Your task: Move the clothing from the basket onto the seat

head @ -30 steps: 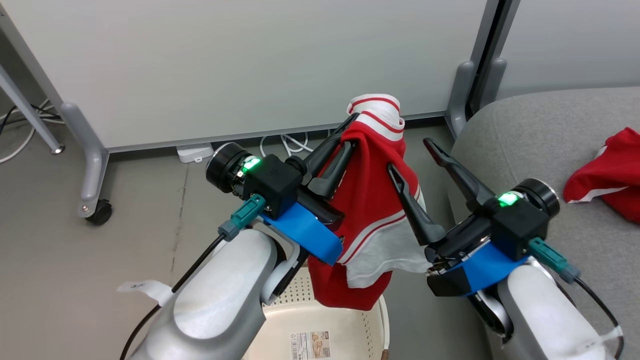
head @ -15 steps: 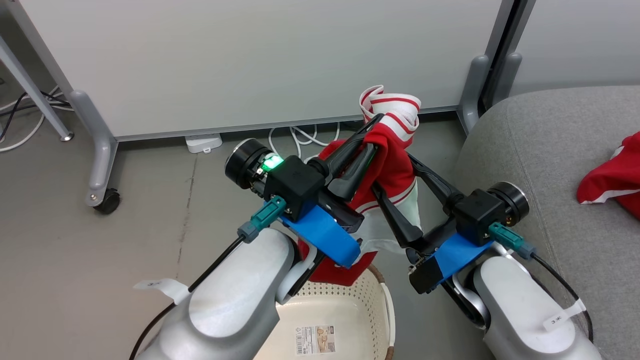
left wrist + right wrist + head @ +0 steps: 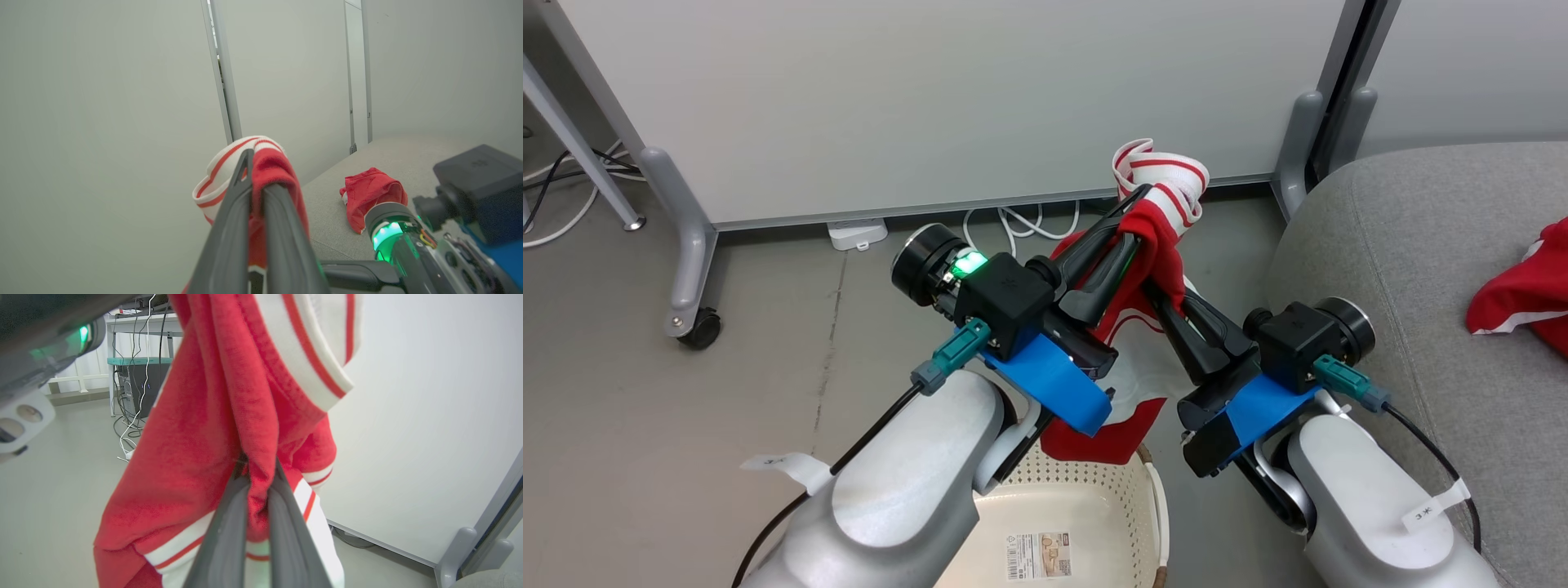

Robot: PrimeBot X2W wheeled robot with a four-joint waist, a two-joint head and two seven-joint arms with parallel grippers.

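left gripper [image 3: 1131, 222]: clamped on the top of the held garment [image 3: 1168, 257], right by the striped white band.
right gripper [image 3: 1166, 296]: closed on a fold of the same garment a bit lower, just beside the left one (its wrist view shows red cloth squeezed between both fingers).
held garment: hanging in the air over the far end of the basket [image 3: 1153, 498] — can't tell whether the hem touches the rim.
second garment [image 3: 1515, 294]: lying on the seat [image 3: 1405, 245], off to the right.
step: handover from the left gripper to the right, I'd say.
how: open the left gripper, then with the right arm alone raise until the hem clears the rim and swing right. Lower onto bare cushion, then release the right gripper.
risk: hem snags the rim — basket gets dragged.
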